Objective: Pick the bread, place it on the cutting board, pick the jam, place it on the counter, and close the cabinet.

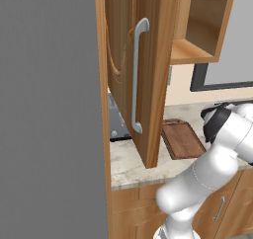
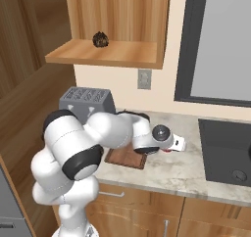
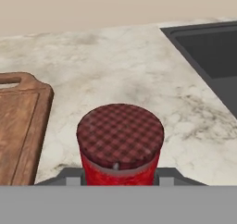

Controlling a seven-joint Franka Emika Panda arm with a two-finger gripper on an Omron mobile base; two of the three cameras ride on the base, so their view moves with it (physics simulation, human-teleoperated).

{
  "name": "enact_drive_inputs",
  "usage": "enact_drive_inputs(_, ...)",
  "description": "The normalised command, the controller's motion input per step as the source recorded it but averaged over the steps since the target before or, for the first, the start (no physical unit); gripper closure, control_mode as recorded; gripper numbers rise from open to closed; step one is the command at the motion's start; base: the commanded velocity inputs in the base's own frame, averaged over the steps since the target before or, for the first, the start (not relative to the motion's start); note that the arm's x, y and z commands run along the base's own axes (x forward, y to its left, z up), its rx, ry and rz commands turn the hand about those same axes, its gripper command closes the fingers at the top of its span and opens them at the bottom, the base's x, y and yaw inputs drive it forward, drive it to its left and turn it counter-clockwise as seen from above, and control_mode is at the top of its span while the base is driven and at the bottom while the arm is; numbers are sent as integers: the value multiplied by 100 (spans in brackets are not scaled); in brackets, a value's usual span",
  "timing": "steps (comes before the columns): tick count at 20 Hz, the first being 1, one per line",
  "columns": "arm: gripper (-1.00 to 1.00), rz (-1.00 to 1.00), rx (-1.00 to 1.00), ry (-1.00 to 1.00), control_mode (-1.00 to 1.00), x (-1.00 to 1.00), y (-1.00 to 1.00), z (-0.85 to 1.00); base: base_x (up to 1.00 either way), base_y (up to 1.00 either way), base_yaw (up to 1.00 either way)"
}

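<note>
My gripper [image 3: 120, 177] is shut on the jam [image 3: 120, 143], a small red jar with a checked lid. A finger presses on each side of it. The jam [image 2: 167, 151] hangs low over the counter [image 2: 186, 168], just right of the cutting board [image 2: 123, 157], and I cannot tell if it touches the stone. The board [image 3: 18, 126] is bare where it shows. The bread [image 2: 101, 39], a dark rough lump, sits on the shelf of the cabinet [image 2: 110, 51]. The cabinet door [image 1: 141, 70] stands open, swung out over the counter [image 1: 131, 166] beside the board [image 1: 183, 139].
A grey toaster [image 2: 86, 102] stands behind the board against the wall. A dark sink [image 2: 225, 153] is set into the counter to the right of the jam. A tall grey panel [image 1: 49, 109] closes off the left side. A wall socket [image 2: 143, 78] sits under the shelf.
</note>
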Motion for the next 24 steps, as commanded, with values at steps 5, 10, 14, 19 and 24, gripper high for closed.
enact_drive_inputs(5,100,0,0,-2,-100,1,-1,-16,0,0,0)
enact_drive_inputs(10,100,0,0,-1,-100,0,0,-15,0,0,0)
enact_drive_inputs(14,100,0,0,0,-100,0,0,-10,0,0,0)
enact_drive_inputs(19,100,0,0,0,-100,0,0,-12,0,0,0)
enact_drive_inputs(24,100,0,0,-1,-100,0,0,-14,0,0,0)
